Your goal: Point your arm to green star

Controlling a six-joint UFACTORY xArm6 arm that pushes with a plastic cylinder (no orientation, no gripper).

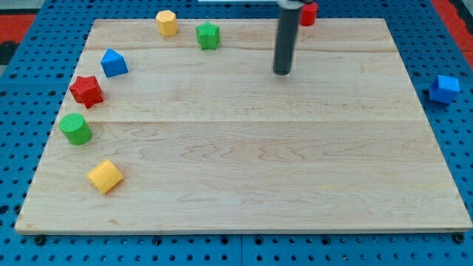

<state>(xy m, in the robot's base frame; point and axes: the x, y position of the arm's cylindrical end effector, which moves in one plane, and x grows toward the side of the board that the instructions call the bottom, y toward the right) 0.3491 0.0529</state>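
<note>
The green star (208, 35) lies near the top of the wooden board (244, 170), left of the middle. My tip (282, 72) stands on the board to the right of the green star and a little lower in the view, well apart from it. The dark rod rises from the tip to the view's top edge.
A yellow hexagon (167, 22) lies left of the star. A blue block (113, 63), a red star (86, 90), a green cylinder (75, 128) and a yellow cube (105, 176) line the left side. A red block (308, 12) sits behind the rod. A blue block (444, 88) lies off the board, right.
</note>
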